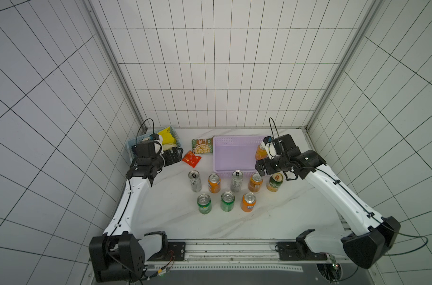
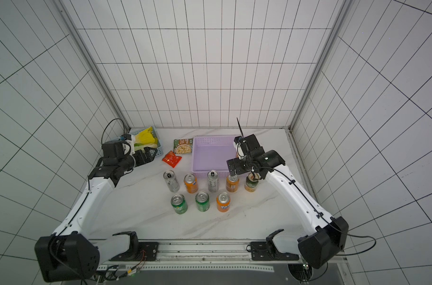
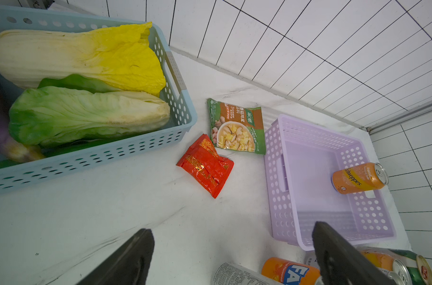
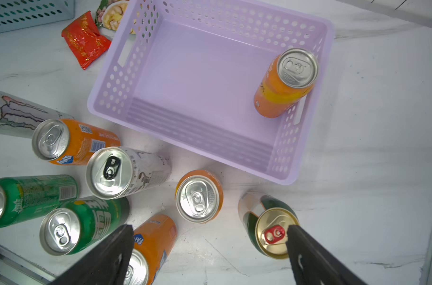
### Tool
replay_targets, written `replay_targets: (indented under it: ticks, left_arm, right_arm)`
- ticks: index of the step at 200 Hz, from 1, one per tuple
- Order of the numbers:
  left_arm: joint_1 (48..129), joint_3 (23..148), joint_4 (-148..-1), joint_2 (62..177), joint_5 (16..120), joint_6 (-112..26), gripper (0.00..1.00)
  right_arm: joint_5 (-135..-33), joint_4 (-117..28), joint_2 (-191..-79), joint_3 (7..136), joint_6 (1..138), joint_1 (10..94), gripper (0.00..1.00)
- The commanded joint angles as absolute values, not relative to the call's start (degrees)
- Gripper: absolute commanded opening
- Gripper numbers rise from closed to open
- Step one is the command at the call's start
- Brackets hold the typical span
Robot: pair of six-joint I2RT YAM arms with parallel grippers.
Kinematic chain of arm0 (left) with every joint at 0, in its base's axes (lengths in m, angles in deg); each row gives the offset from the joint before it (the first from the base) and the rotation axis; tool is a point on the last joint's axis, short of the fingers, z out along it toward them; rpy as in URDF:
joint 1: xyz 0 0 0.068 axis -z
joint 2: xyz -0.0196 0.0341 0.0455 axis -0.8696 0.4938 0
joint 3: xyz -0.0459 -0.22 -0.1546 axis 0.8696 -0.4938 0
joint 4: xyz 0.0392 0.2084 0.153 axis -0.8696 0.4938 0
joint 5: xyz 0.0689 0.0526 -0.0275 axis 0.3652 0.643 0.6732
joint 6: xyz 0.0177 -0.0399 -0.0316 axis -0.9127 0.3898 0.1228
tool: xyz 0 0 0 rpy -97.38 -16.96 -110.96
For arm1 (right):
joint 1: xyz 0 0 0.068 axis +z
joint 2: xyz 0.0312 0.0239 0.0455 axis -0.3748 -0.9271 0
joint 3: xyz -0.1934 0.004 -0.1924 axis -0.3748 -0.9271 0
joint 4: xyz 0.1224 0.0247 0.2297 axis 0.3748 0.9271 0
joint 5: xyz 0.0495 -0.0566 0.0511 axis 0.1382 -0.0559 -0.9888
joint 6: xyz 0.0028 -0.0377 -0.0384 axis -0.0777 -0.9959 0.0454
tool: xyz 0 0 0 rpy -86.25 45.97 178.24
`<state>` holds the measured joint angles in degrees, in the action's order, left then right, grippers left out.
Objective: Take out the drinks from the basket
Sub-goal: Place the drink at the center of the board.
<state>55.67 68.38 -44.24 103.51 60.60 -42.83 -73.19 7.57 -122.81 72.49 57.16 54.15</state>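
The lilac basket (image 1: pixel 237 170) (image 3: pixel 276 172) (image 4: pixel 126 81) stands at the back of the table. One orange can (image 1: pixel 260 152) (image 3: pixel 358 177) (image 4: pixel 284 84) stands upright inside it by the right wall. Several more drinks stand in two rows in front of it, among them a silver-white can (image 1: pixel 194 181), a green can (image 1: pixel 204 203) and a dark green and orange can (image 1: pixel 274 182) (image 4: pixel 271 227). My right gripper (image 1: pixel 260 170) (image 4: pixel 208 229) hangs open and empty above the back row, near the basket's front right corner. My left gripper (image 1: pixel 175 156) (image 3: pixel 232 228) is open and empty, left of the basket.
A light blue basket (image 1: pixel 131 145) (image 3: pixel 86 160) holding cabbages sits in the back left corner, under my left wrist. A green snack packet (image 1: pixel 202 146) (image 3: pixel 237 125) and a red one (image 1: pixel 191 159) (image 3: pixel 206 164) lie between the two baskets. Tiled walls close in three sides.
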Motion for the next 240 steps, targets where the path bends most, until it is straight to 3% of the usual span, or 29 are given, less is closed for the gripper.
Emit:
replay_targets:
  ticks: [1, 73, 157, 240]
  left_arm:
    - [55.3, 68.4, -45.1, 104.3, 59.9, -43.4, 0.98]
    - [55.3, 68.6, -45.1, 105.2, 58.7, -43.2, 0.98]
    - [55.3, 68.6, -45.1, 105.5, 58.5, -43.2, 0.98]
    - [55.2, 68.6, -45.1, 105.7, 58.1, -43.1, 0.98]
  right_arm:
    - [-75.1, 9.3, -126.6, 76.4, 53.2, 49.9, 0.99]
    - [-78.3, 6.6, -140.7, 84.3, 52.8, 40.2, 1.0]
    - [-76.9, 5.5, -154.6, 95.2, 55.3, 39.2, 0.99]
    - [-75.3, 9.6, -165.9, 107.4, 54.6, 39.7, 0.91]
